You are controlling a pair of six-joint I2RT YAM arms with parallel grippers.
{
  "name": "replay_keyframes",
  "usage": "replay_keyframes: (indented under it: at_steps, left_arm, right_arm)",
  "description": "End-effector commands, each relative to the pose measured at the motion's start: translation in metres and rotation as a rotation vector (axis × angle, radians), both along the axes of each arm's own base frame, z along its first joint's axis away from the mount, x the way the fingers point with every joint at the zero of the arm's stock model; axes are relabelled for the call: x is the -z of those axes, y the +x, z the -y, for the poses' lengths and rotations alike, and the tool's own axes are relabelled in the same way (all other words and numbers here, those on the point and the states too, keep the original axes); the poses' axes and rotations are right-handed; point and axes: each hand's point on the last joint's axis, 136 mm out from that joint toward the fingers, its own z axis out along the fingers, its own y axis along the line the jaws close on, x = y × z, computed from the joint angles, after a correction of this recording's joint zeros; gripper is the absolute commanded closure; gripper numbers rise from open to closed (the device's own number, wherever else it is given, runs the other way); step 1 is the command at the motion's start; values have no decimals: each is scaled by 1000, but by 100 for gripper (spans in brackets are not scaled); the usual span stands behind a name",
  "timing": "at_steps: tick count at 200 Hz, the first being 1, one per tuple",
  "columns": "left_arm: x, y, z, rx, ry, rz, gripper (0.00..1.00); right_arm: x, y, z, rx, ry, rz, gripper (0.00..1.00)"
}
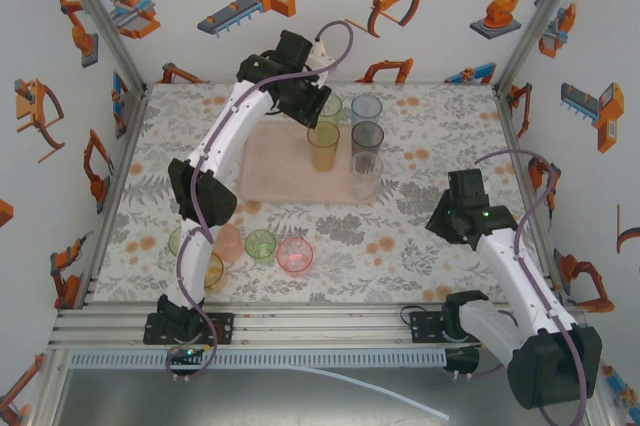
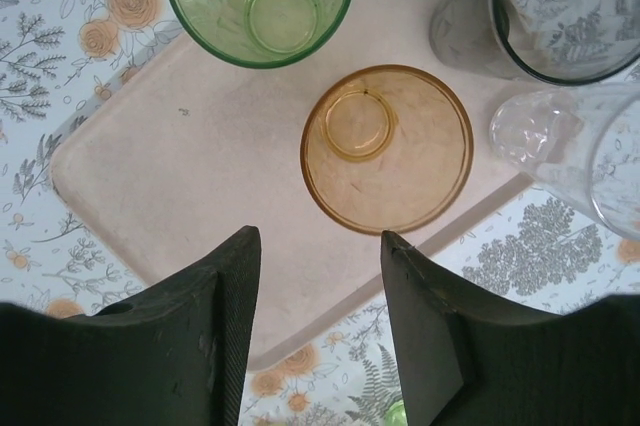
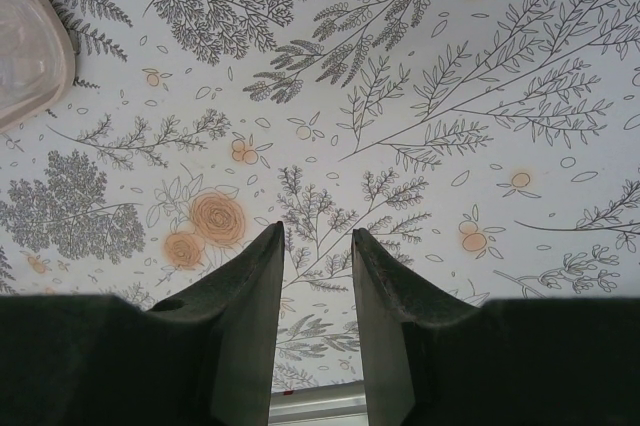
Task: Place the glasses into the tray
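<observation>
Fig.: two-arm rig w/ tumblers, as seen standing over the table. The tray (image 1: 270, 171) is lying on the floral tabletop (image 1: 420, 146), toward the far side and a bit left of centre. Five glasses are standing upright on the tray's right half. The amber tumbler (image 2: 388, 151) is sitting near the tray's middle and the green tumbler (image 2: 260, 1) just beyond it toward the far rim. Three more are lining the right rim: pale blue tumbler (image 1: 367, 106) farthest, smoky grey tumbler (image 1: 367, 136) between, clear tumbler (image 1: 366, 174) at the near-right corner. The left gripper (image 2: 320, 316) is hovering over the tray, approx. above its centre. Its jaws are standing moderately apart w/ nothing between them, and the amber tumbler is sitting just past the fingertips, untouched. Off the tray, on the side nearer the arm bases, more glasses are standing in a loose cluster. The pink tumbler (image 1: 295, 253) and 2nd green tumbler (image 1: 260, 244) are in plain sight, w/ the peach tumbler (image 1: 228, 241) just beside the left arm (image 1: 215, 161). The pale green tumbler (image 1: 176, 238) and yellow tumbler (image 1: 215, 272) are partly hiding behind that arm. The right gripper (image 3: 318, 246) is hanging well to the right of the tray over bare floral print. Its jaws are showing only a narrow gap and gripping nothing.
</observation>
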Motion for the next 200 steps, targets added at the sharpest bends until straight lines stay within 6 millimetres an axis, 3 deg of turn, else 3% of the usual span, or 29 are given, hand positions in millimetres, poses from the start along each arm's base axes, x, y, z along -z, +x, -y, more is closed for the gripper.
replay_keyframes:
  at_steps: [1,35,80,146,200]
  left_arm:
    - [-34,-28,-8,45,-12,11,48]
    - [-41,-66,-12,122,7,-39,47]
    - [-29,-128,-23,249,87,-111,44]
    - [6,-199,-40,333,88,-221,36]
    - [42,-234,-40,390,86,-256,31]
  right_arm:
    - [-1,5,0,4,9,17,65]
    - [1,5,-1,0,16,21,65]
    - [3,3,-3,-3,26,28,65]
    - [10,1,-2,10,28,23,66]
    - [15,6,-4,6,38,11,66]
